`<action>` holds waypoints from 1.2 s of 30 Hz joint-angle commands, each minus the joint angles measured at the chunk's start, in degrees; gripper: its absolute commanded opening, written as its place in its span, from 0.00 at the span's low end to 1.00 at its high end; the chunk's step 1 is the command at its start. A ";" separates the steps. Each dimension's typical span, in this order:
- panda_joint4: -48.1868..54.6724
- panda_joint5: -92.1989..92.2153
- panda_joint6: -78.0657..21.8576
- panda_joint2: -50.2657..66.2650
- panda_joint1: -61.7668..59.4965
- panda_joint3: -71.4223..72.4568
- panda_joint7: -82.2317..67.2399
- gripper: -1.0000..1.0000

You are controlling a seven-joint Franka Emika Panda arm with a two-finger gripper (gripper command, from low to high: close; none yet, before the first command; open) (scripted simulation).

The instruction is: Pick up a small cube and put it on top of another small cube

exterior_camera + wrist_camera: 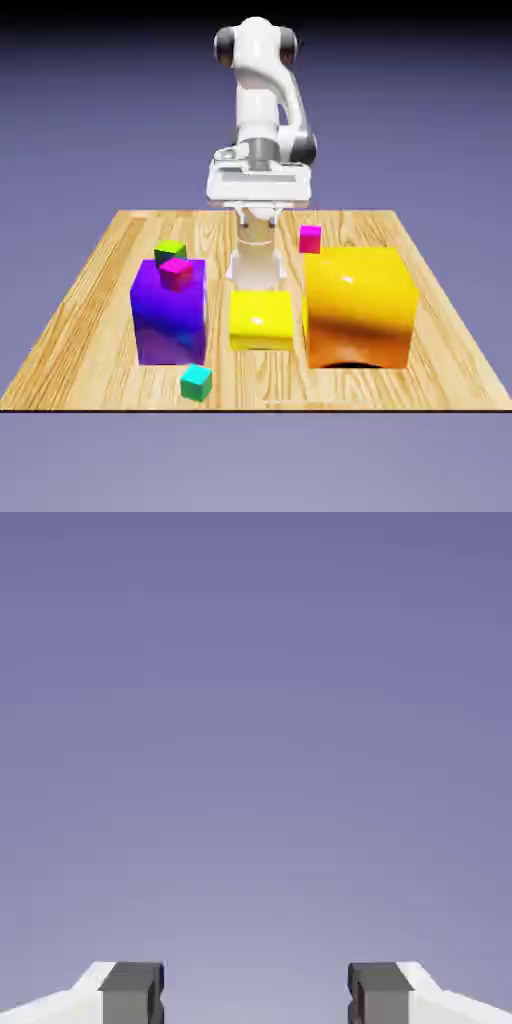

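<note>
While only blue-violet backdrop is seen between its grey fingertips [130,990], the end effector [255,992] is held released, with nothing gripped. In the exterior view, the end effector [258,212] is raised above the table [90,300]. The teal cube [196,382] is found well below it, nearer the camera and toward that view's left, at the table's front edge, near the purple block [168,315]. A yellow block [261,320] is placed almost directly below it.
</note>
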 commanded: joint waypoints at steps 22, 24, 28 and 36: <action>29.06 -24.81 -34.62 45.69 14.85 -15.87 -27.36 0.50; 31.70 -27.06 -37.76 49.84 16.20 -17.31 -29.85 0.50; 36.98 -31.57 -44.06 58.14 18.90 -20.19 -34.82 0.50; 38.72 -34.55 -40.80 66.15 17.95 -21.84 -35.20 0.00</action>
